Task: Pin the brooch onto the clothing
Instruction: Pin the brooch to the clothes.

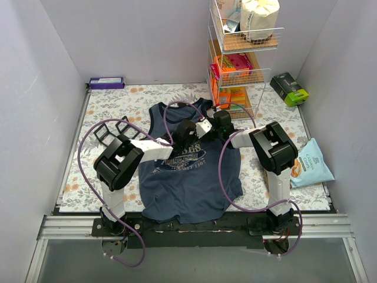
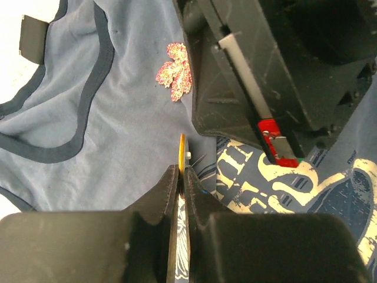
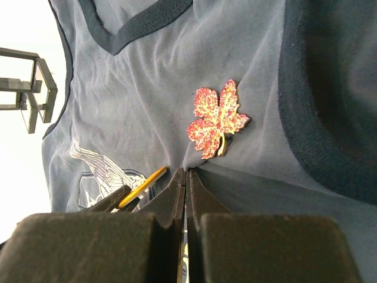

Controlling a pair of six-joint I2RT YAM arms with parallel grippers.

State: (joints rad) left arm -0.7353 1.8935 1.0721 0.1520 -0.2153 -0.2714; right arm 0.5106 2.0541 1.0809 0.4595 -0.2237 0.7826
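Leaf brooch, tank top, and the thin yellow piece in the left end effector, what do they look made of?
Leaf brooch: sparkly red-pink glitter face over a gold-toned rim and stem, probably metal.
Tank top: thin, soft navy fabric with a matte look; it creases easily.
Thin yellow piece: shiny gold edge, likely metal, but too little shows to be sure.
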